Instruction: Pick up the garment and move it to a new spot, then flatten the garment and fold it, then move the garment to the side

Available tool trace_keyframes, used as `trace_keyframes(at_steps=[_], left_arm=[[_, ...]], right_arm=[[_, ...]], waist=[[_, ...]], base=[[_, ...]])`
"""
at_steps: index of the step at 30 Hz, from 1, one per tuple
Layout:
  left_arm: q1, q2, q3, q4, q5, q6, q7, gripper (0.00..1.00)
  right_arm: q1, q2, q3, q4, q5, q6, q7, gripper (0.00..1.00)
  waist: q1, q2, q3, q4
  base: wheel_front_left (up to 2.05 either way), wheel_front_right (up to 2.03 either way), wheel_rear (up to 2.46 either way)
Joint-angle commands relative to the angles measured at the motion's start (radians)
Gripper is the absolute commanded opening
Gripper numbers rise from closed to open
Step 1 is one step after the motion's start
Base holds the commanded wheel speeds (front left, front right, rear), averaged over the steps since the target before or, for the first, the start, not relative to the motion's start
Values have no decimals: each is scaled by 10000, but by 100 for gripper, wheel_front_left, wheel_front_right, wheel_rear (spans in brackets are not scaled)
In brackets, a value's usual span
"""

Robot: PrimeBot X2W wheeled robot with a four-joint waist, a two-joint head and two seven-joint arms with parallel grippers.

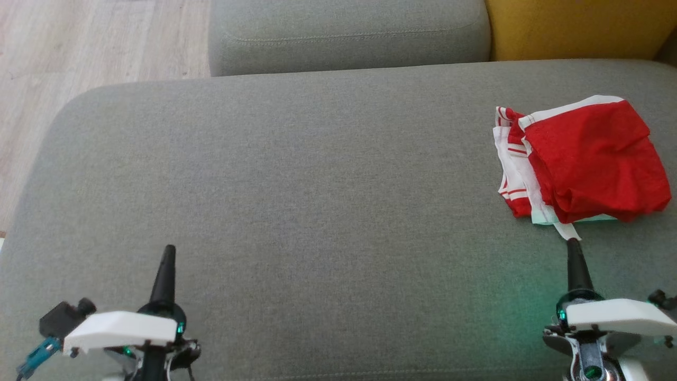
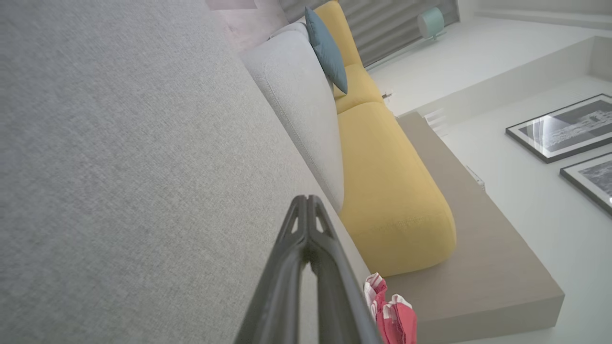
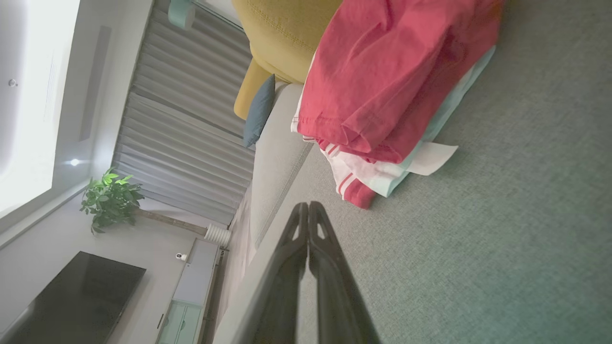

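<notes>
The right gripper (image 1: 572, 247) is closed, with nothing between its two dark fingers. Its tip points at the near edge of the garment (image 1: 592, 159) and is just beside a small white strip (image 1: 567, 230) that sticks out from it. Whether the tip touches this strip, I cannot tell. The left gripper (image 1: 168, 253) is also closed and empty, well apart from the cloth, over the bare grey seat (image 1: 317, 174).

The garment lies at the right side of the seat as a folded stack, with red cloth on top and white and red-striped layers under it. I judge it light, soft and limp, not slippery and not fragile. It will probably sag and fall open if lifted by one point. A good hold is therefore the thick layered edge nearest the right gripper, taking all layers together.
</notes>
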Motion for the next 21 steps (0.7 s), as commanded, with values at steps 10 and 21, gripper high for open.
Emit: trace_keyframes(at_steps=[10, 21], left_arm=[[-711, 152, 558, -196, -1126, -111, 308, 0], [-859, 158, 855, -84, -2310, -152, 665, 0]], right_arm=[[-675, -194, -50, -426, 1239, -5, 347, 0], [-753, -194, -228, -494, 2552, -6, 696, 0]], waist=[[0, 0, -10, -25], [0, 0, -23, -55]], base=[[0, 0, 0], [0, 0, 0]])
